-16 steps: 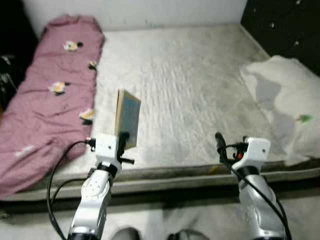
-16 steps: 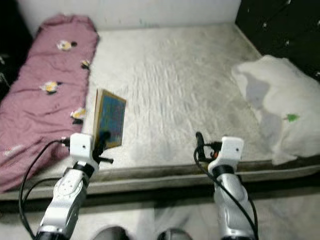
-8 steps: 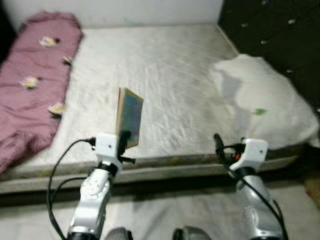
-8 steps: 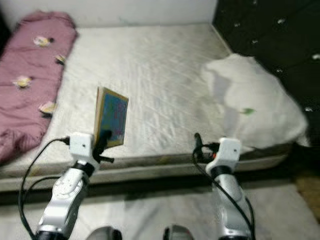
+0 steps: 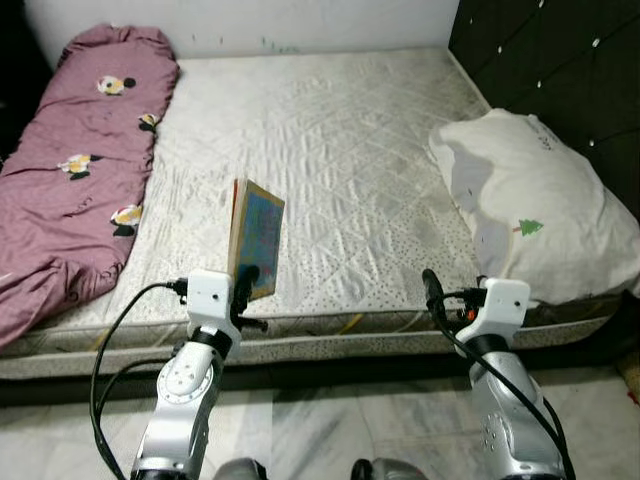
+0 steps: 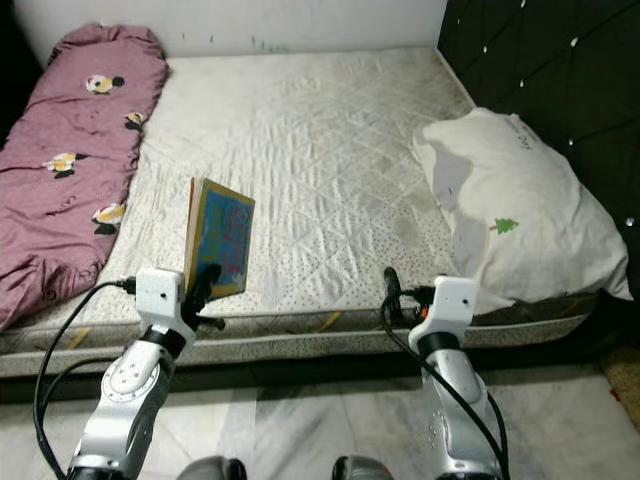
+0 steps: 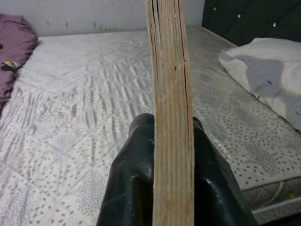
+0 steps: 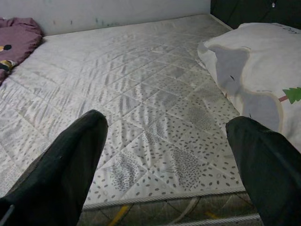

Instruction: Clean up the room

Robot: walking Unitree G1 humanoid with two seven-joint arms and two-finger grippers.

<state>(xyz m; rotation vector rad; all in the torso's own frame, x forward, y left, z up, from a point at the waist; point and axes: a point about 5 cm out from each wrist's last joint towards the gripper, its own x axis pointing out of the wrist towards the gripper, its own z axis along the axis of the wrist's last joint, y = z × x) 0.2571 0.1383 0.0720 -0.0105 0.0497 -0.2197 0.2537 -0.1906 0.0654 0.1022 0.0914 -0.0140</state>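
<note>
At your 10 o'clock, a mauve quilted blanket with small cartoon mouse prints lies bunched along the left side of the bare white quilted mattress (image 5: 330,150).

Your left gripper (image 5: 248,280) is raised in front of the near edge of the mattress, silver forearm angled up from below, with a black cable looping off the wrist. Its two black fingers (image 7: 129,188) are pinched on the bottom edge of a thin hardcover book with a blue picture cover (image 5: 255,238). The book stands upright, its top tipped slightly to 11 o'clock, held in the air above the mattress's near edge.

At your 2 o'clock, a plump white pillow with a small green tree print (image 5: 530,205) rests on the right side of the mattress, against the black tufted headboard (image 5: 560,60).

Your right gripper (image 8: 171,155) is held up at about the same height as the left, just before the near edge of the mattress. Its fingers (image 8: 70,160) are spread wide with nothing between them, pointing across the mattress toward the far white wall.
</note>
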